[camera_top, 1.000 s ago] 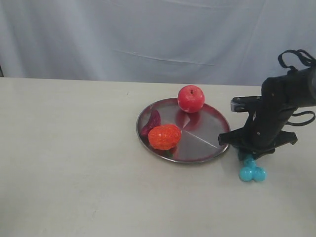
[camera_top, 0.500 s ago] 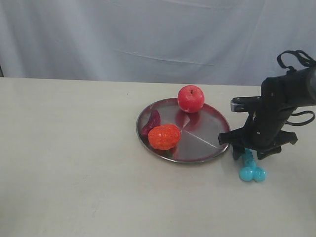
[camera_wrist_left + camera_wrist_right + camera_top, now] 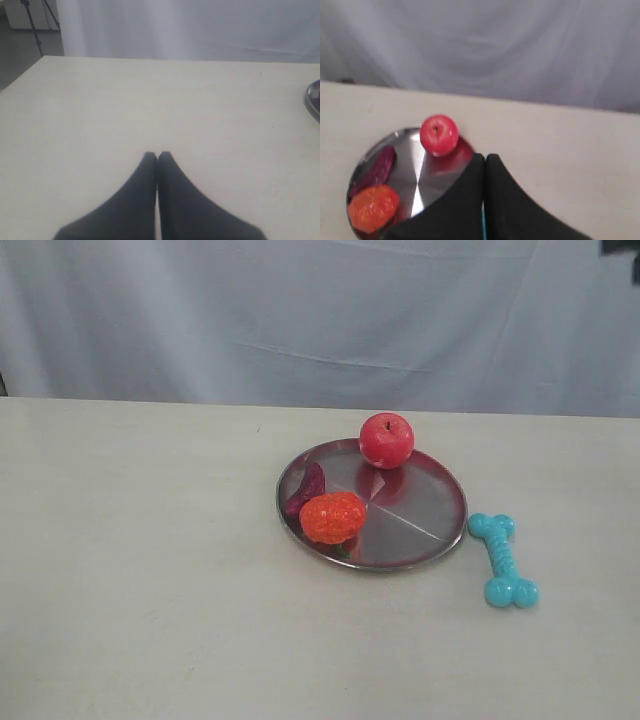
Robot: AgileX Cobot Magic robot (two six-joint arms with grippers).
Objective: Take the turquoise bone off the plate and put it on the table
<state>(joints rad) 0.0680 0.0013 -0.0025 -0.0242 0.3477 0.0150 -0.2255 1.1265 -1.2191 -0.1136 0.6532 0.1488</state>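
Observation:
The turquoise bone [image 3: 503,560] lies flat on the pale beige table [image 3: 150,570], just right of the silver plate [image 3: 420,510] and free of any gripper. Neither gripper shows in the exterior view; only a dark bit of the right arm [image 3: 625,250] sits in the top right corner. In the right wrist view my right gripper [image 3: 485,157] is shut and empty, high above the plate's [image 3: 415,170] edge, with a thin turquoise sliver of the bone [image 3: 482,225] showing through the gap. My left gripper [image 3: 157,155] is shut over bare table.
On the plate rest a red apple [image 3: 386,439] at the far rim, an orange bumpy fruit [image 3: 332,517] at the near left and a dark purple piece [image 3: 307,488] beside it. A white curtain hangs behind the table. The plate's rim [image 3: 315,100] edges into the left wrist view.
The right arm, which stood low over the bone beside the plate, has lifted out of the exterior view. The bone stays lying on the table, now fully visible.

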